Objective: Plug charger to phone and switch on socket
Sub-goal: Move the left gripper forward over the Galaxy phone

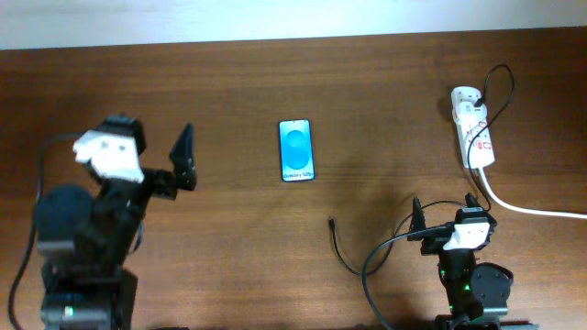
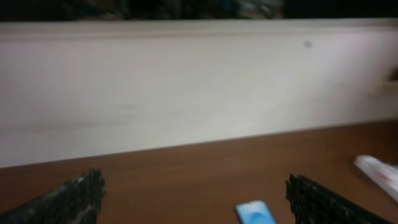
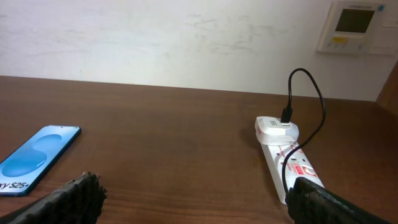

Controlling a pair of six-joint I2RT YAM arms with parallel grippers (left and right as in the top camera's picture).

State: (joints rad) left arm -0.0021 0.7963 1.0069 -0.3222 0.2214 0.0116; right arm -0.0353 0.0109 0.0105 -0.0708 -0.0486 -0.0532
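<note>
Left claw (image 2: 194, 191) spread, right claw (image 1: 444, 203) spread, charger (image 1: 334, 236) near right claw, phone (image 1: 296, 150) well apart

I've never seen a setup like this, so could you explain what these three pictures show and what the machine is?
It is a robot with two arms at a brown wooden table. One picture looks down from above; the other two come from a camera on each wrist. On the table lie a small black-framed phone with a blue screen, a white elongated power strip and a thin black charger cable, its free end loose on the wood. The jaws of the left arm and the right arm stand open, holding nothing.
</note>
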